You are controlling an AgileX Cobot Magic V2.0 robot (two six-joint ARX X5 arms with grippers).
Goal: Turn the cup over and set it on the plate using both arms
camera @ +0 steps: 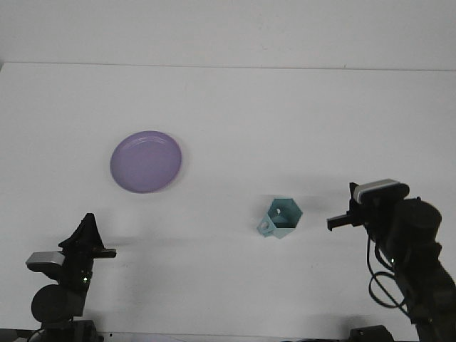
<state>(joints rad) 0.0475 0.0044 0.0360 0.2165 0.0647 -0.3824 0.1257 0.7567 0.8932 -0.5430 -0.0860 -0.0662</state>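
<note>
Sitting upright, cup lies apart from right gripper

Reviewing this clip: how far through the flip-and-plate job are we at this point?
Done: the cup stands on the table with its opening up, so the flip looks finished. In hand: nothing; the right gripper sits clear of the cup to its right, and the left gripper is low at the left, apart from everything. Left: the purple plate holds nothing, so the cup has yet to be carried over.
</note>
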